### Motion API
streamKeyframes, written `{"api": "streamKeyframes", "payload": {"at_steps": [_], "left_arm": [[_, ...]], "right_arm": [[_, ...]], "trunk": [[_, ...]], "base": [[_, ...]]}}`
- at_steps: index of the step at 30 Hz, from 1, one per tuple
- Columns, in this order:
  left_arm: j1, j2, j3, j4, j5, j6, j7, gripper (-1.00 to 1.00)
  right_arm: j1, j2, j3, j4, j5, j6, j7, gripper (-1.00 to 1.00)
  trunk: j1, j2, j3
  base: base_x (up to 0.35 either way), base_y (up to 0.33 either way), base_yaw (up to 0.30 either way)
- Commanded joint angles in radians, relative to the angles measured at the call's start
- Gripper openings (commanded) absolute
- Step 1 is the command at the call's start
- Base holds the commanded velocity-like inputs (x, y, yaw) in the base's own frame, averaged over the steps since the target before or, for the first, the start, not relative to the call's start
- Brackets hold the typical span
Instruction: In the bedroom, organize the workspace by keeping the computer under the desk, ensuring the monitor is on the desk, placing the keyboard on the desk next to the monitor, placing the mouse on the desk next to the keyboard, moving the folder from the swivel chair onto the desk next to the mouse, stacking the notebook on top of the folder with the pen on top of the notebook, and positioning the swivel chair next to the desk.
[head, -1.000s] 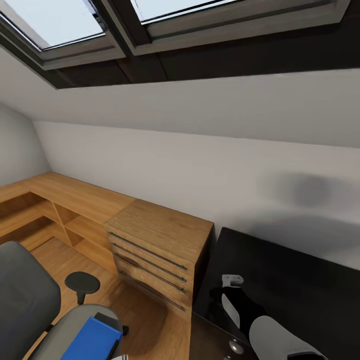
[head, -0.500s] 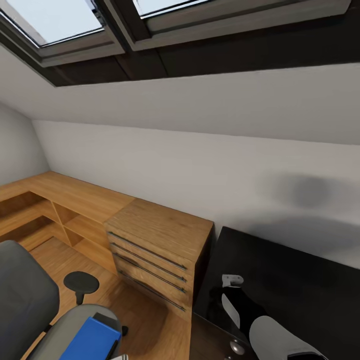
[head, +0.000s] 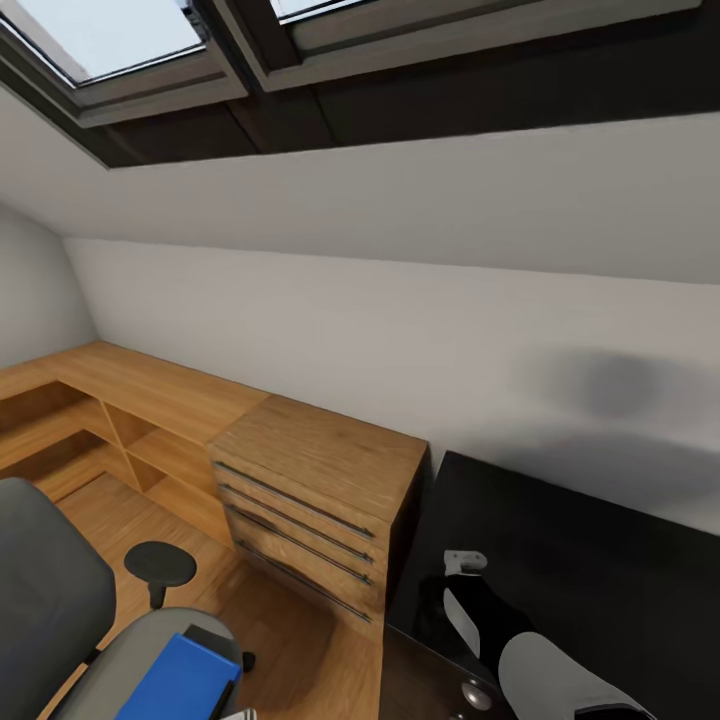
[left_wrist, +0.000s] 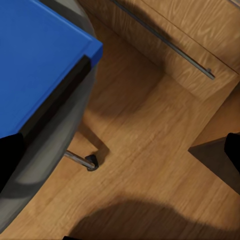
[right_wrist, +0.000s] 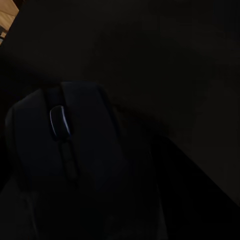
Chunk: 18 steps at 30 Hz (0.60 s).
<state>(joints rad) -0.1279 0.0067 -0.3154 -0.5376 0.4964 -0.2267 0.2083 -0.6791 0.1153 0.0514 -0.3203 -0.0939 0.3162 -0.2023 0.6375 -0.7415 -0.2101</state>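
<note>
Blue folder (head: 180, 682) lay on swivel chair (head: 45, 600), lower left of frame. Right gripper (head: 462, 572) low over black desk (head: 600, 560), lower right; mouse (right_wrist: 65, 145) close beneath. Jaw state impossible to tell.

Oak drawer cabinet (head: 315, 500) beneath dark-framed skylights (head: 110, 45)

I count one swivel chair (head: 50, 600) with one blue folder (head: 180, 680) on it, one black tabletop (head: 600, 560), one mouse (right_wrist: 65, 145), one oak drawer cabinet (head: 310, 490) with four drawers, and two skylight windows (head: 110, 40).
</note>
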Motion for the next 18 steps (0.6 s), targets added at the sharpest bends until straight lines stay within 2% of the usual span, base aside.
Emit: {"api": "streamKeyframes", "payload": {"at_steps": [1, 8, 18], "left_arm": [[-0.001, 0.001, -0.008, 0.000, 0.007, -0.005, 0.008, 1.00], [-0.001, 0.001, -0.009, 0.000, 0.007, -0.005, 0.008, 1.00], [-0.001, 0.002, -0.013, -0.001, 0.007, -0.005, 0.008, 1.00]], "right_arm": [[0.000, 0.000, 0.005, -0.002, -0.013, 0.004, -0.006, -1.00], [-0.001, 0.000, 0.007, -0.001, -0.013, 0.003, -0.005, -1.00], [-0.001, 0.004, 0.015, -0.007, -0.013, -0.002, -0.007, -1.00]], "trunk": [[0.004, -0.008, -0.005], [0.031, -0.057, -0.027], [0.031, -0.057, -0.027]], "base": [[0.000, 0.000, 0.000], [0.000, 0.000, 0.000], [0.000, 0.000, 0.000]]}}
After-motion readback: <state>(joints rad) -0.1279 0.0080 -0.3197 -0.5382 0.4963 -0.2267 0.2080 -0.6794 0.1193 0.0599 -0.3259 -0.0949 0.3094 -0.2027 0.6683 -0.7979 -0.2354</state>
